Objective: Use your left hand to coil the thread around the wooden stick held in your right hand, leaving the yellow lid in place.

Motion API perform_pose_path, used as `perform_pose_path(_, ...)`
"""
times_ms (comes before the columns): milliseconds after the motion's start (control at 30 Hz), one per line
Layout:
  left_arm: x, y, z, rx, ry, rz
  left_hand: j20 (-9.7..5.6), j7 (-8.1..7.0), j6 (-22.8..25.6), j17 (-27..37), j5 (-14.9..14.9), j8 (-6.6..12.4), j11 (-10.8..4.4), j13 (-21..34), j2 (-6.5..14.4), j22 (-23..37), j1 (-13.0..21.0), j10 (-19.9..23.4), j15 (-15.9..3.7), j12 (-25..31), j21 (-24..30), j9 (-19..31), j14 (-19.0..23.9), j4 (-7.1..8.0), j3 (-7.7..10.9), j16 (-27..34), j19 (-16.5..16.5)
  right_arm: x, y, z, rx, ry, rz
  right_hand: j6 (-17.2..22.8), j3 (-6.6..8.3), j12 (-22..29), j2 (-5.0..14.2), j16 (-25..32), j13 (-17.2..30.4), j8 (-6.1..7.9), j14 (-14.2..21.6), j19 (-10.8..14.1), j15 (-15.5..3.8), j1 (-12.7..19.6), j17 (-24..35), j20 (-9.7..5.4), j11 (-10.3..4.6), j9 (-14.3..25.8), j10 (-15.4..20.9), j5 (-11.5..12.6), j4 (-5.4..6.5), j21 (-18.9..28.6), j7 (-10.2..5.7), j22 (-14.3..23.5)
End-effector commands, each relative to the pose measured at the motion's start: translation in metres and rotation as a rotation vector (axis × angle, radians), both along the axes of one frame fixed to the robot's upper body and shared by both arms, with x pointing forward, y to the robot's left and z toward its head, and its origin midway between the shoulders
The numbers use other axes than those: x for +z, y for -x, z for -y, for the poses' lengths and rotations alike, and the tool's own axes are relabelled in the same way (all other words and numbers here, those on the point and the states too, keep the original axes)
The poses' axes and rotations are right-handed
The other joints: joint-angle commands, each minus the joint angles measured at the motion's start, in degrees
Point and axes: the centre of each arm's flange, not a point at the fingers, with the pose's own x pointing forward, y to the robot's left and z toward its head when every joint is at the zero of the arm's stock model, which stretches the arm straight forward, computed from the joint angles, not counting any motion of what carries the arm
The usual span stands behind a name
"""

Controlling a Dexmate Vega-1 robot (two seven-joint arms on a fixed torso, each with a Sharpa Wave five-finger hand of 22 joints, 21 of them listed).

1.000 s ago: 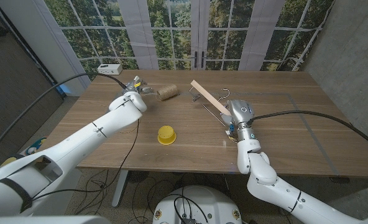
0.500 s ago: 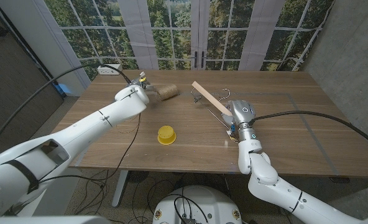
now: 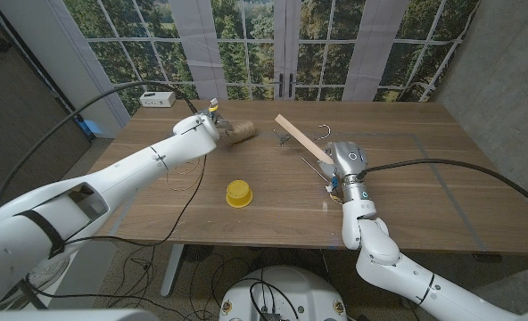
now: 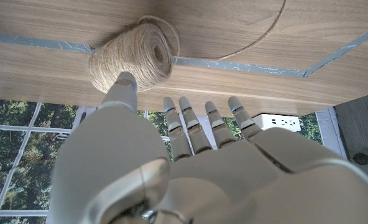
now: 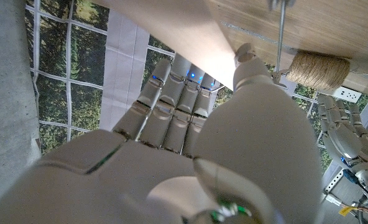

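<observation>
In front of me the wooden surface (image 3: pixel 407 192) carries a yellow lid (image 3: pixel 239 193) near its front edge. Farther back lies a spool of thread (image 3: pixel 240 133) on its side, loose thread (image 3: pixel 188 178) trailing toward my left. A white power strip (image 3: pixel 158 99) sits at the far left corner.

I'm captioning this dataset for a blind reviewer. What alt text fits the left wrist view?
The robot's left hand, seen from behind with fingers spread, reaches toward a spool of jute twine lying on the wooden table; the thumb tip is at the spool. A loose strand curves away across the wood.
</observation>
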Motion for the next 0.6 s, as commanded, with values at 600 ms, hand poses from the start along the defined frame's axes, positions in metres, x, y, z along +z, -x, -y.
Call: perform_pose_path(600, -0.003, -0.022, 0.013, 0.029, -0.091, -0.212, 0.40, 4.05, -6.31, -0.88, 0.13, -3.35, 2.14, -0.34, 1.44, 0.00, -4.29, -5.10, 1.22, -4.27, -1.83, -0.05, -1.29, 1.35, -1.47, -1.90, -2.44, 0.011, 0.030, -0.011, 0.060, 0.031, 0.113, 3.87, -0.25, 0.21, 9.72, -1.12, 3.93, -0.21, 1.02, -0.72, -3.97, 10.66, 1.40, -5.32, -0.82, 0.34, 0.81, 0.42, 0.55, 1.55, -3.60, -0.24)
